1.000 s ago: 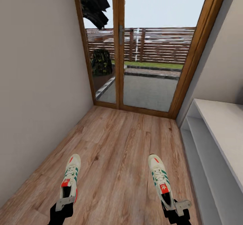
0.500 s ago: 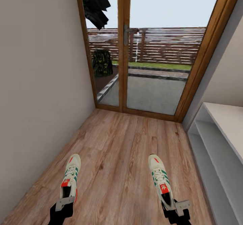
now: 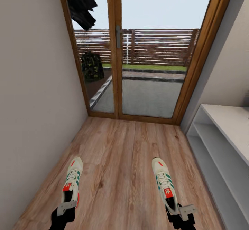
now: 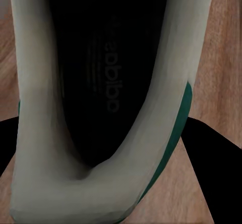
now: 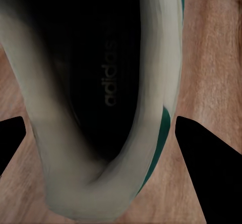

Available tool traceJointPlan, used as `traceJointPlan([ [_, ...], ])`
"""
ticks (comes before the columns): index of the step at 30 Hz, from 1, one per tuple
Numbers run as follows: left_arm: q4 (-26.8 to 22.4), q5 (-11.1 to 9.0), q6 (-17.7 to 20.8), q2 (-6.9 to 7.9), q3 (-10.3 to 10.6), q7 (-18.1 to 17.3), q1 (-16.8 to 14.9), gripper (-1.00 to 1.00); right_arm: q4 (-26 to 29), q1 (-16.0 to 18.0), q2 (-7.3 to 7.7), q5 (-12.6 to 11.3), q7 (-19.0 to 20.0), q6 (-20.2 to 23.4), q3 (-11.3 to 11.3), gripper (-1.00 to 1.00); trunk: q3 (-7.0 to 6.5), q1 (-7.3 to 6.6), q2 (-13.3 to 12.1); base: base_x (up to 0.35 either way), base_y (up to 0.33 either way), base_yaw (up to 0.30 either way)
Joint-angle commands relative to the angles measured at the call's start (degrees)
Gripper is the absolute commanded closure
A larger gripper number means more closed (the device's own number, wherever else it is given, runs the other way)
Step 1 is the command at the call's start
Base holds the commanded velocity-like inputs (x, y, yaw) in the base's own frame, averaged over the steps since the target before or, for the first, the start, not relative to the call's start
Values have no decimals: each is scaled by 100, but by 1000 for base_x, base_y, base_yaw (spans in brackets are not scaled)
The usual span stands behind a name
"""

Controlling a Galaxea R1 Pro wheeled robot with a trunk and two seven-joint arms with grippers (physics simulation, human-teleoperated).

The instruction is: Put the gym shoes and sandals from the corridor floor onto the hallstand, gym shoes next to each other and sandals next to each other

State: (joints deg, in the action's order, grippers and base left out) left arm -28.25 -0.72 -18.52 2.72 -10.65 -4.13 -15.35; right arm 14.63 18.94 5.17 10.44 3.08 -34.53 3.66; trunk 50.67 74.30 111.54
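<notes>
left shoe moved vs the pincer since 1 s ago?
No. The left gym shoe sits the same against the left pincer; only the door frame shifted, so the camera moved.

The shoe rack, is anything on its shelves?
The bench top and two low shelves of the shoe rack look bare as far as they show. The rack runs past the picture's edge, so the rest stays unseen.
</notes>
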Motion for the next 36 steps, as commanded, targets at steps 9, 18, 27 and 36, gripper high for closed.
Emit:
traceJointPlan([
  [9,4,-7,-11,-4,-32,-44,-3,100,-5,5,2,29,35,-18,40,100,-15,2,2,279,229,-257],
  [18,4,-8,-12,0,-34,-44,-3,100,-5,5,0,29,35,-18,39,100,-35,2,2,283,224,-258],
  [27,4,-14,-11,1,-34,-44,-3,100,-5,5,2,29,35,-18,41,100,-55,2,2,283,229,-258],
  [36,4,-8,-12,1,-34,-44,-3,100,-5,5,2,29,35,-18,39,100,-75,2,2,168,144,-258],
])
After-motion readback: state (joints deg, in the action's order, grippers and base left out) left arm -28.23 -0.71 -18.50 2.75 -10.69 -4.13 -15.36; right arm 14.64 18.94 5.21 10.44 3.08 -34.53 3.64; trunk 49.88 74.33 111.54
